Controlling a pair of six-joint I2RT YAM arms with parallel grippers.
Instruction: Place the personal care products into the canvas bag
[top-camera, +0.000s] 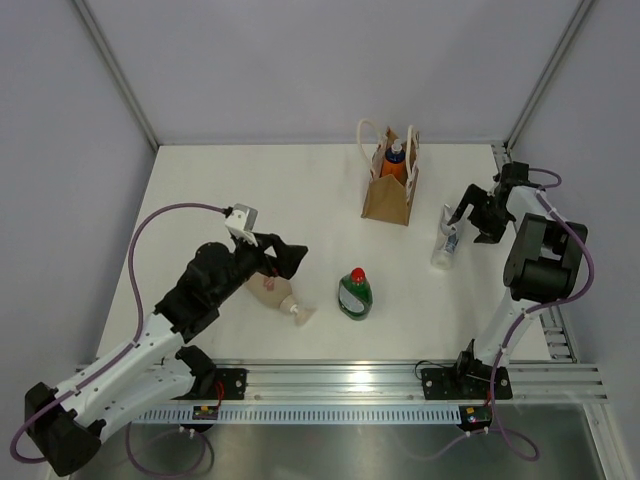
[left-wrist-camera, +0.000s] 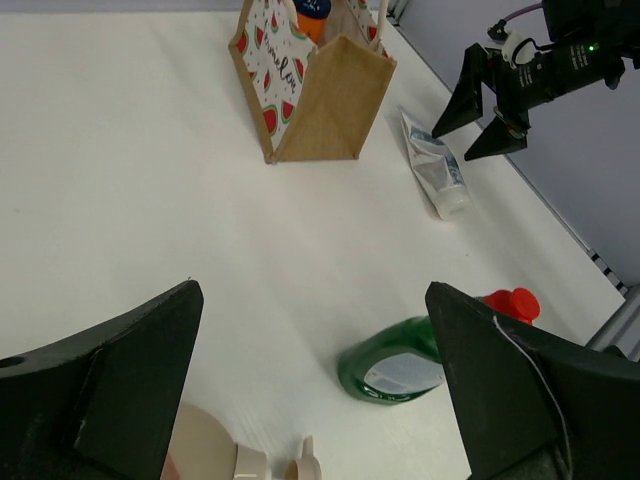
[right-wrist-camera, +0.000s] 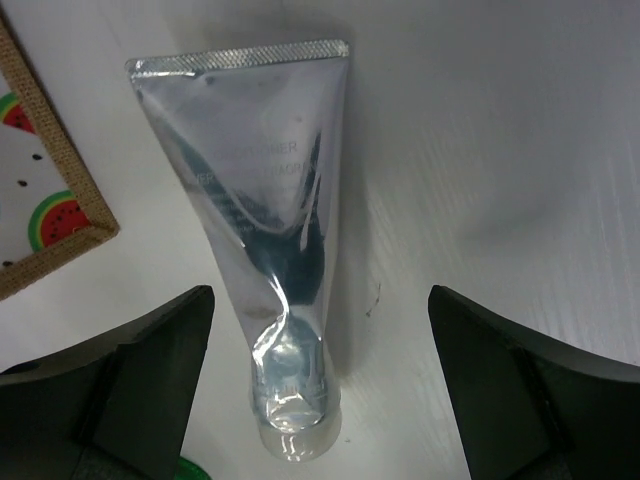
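The right gripper (top-camera: 474, 226) hangs over the tube (right-wrist-camera: 270, 200), jaws apart. The tube lies flat just beside the bag (top-camera: 388, 200). The gripper should descend squarely and close across the tube's mid-body.

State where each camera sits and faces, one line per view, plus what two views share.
Top external: high behind the robot, looking down on the table; left arm and right arm show.
Left wrist: on the left arm, facing across toward the canvas bag; open left gripper frames the bottom, right gripper beyond.
Right wrist: on the right arm, pointing down at the silver tube; its open fingers fill the bottom corners.
Shared: both wrist views catch tube and bag.
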